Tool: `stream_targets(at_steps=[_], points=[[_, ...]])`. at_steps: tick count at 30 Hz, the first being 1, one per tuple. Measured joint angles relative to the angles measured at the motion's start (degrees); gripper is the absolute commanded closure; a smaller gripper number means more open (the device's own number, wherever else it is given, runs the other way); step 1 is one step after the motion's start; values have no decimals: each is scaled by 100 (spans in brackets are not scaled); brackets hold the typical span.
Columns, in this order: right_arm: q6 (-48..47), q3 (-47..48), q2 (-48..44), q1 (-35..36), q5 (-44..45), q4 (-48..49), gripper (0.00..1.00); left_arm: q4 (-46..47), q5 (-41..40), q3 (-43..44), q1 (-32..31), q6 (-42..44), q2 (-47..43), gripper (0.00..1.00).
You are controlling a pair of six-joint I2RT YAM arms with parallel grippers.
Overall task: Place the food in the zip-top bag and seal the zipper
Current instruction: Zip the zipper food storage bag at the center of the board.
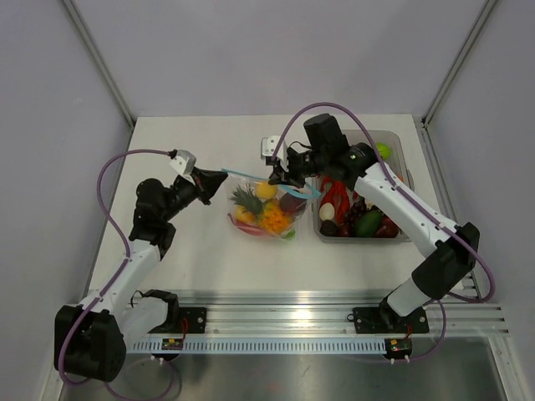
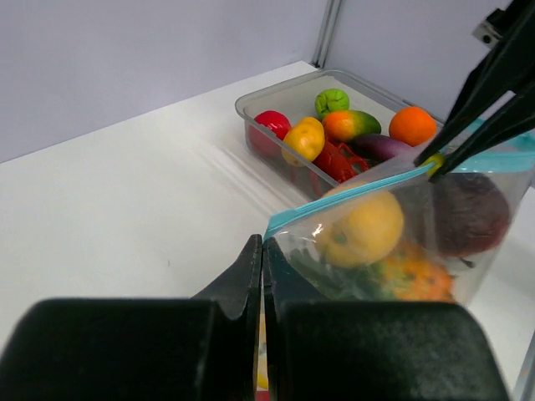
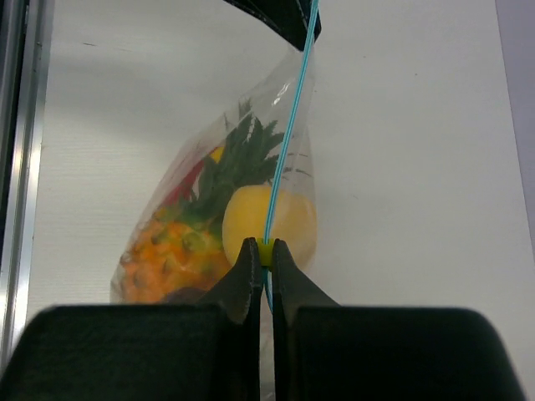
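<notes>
The zip-top bag (image 1: 266, 213) hangs stretched between both grippers above the table, holding food: a yellow lemon (image 3: 269, 225), a pineapple (image 3: 171, 251) with green leaves, and a dark purple piece (image 2: 470, 213). My left gripper (image 2: 263, 247) is shut on the bag's left corner, just below the end of the blue zipper (image 2: 351, 194). My right gripper (image 3: 266, 251) is shut on a small yellow-green slider on the zipper (image 3: 289, 138), partway along the mouth. In the top view the left gripper (image 1: 223, 175) and right gripper (image 1: 282, 180) pull the strip taut.
A rigid clear tub (image 1: 399, 150) at the right holds several more toy fruits and vegetables (image 2: 334, 138), red, yellow, green and orange. A metal rail (image 1: 334, 322) runs along the near edge. Grey walls close in the table on three sides.
</notes>
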Motion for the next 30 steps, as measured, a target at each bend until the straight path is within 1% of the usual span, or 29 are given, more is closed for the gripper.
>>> stream_targets(at_steps=[5, 8, 12, 16, 19, 20, 21, 22, 24, 25, 26, 28, 30], points=[[195, -542, -433, -179, 79, 101, 100, -50, -286, 0, 15, -35, -37, 100], [352, -973, -745, -393, 177, -2, 100, -85, -675, 31, 190, -17, -70, 100], [601, -1419, -1158, -638, 330, 101, 100, -162, -957, 116, 291, -17, -74, 100], [868, -1952, -1740, -684, 417, 313, 100, -181, -940, 175, 291, -24, -66, 100], [984, -2004, -1860, -684, 393, 363, 100, -157, -647, 271, 291, -59, -9, 100], [1005, -2000, -1851, -684, 372, 389, 100, -125, -503, 295, 289, -92, 17, 96], [1023, -2000, -1834, -684, 348, 393, 100, -92, -343, 315, 271, -103, 50, 84], [1032, -2000, -1810, -684, 308, 400, 100, -101, -205, 356, 238, -83, 83, 68], [1051, -2000, -1762, -684, 249, 431, 100, -367, 0, 584, 131, -46, 170, 47], [1069, -2000, -1742, -684, 229, 459, 100, -597, 83, 791, 46, 42, 236, 43], [1084, -2000, -1725, -684, 188, 511, 100, -833, 144, 1016, -33, 114, 295, 42], [1110, -2000, -1687, -684, 92, 588, 100, -1137, 289, 1333, -195, 297, 302, 41], [1119, -1980, -1620, -684, 4, 636, 100, -1178, 415, 1335, -337, 634, 109, 40]])
